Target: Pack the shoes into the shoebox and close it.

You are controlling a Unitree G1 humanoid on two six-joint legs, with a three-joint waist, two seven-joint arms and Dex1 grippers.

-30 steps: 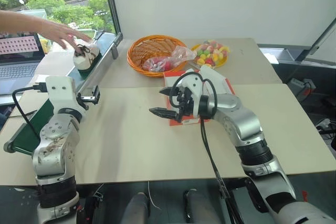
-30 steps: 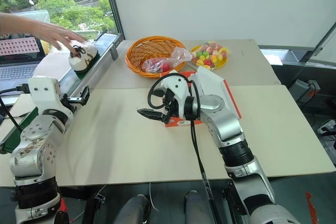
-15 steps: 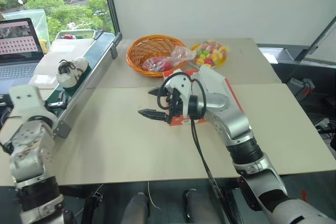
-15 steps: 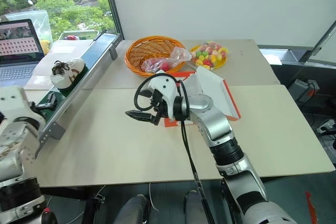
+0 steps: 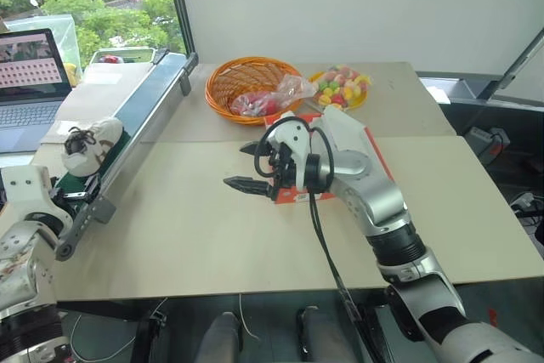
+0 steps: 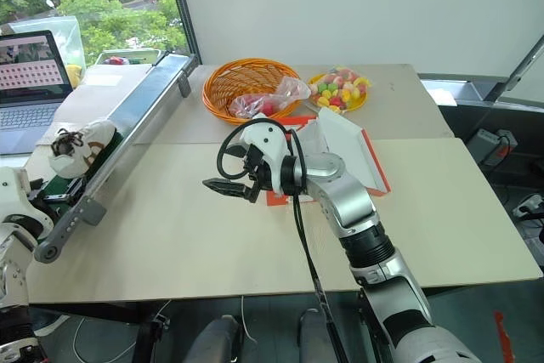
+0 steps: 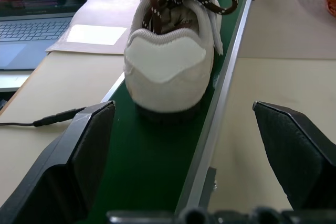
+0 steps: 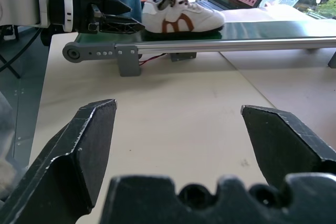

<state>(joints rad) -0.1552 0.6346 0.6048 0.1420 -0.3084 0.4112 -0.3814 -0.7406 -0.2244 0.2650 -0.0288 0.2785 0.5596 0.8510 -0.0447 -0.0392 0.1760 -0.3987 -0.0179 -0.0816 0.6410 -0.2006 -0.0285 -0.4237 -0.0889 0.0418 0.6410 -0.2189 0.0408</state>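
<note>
The shoe (image 7: 170,66) has ridden down the belt (image 7: 152,166) and now sits just ahead of the left gripper's (image 7: 184,145) spread, empty jaws, ready for grasping; the right gripper (image 5: 249,167) waits open.

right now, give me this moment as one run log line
phase: awaiting pickup | shoe: on green conveyor belt, heel toward left end effector | left end effector: open, empty | right end effector: open, empty, over table | shoebox: behind right arm
</note>
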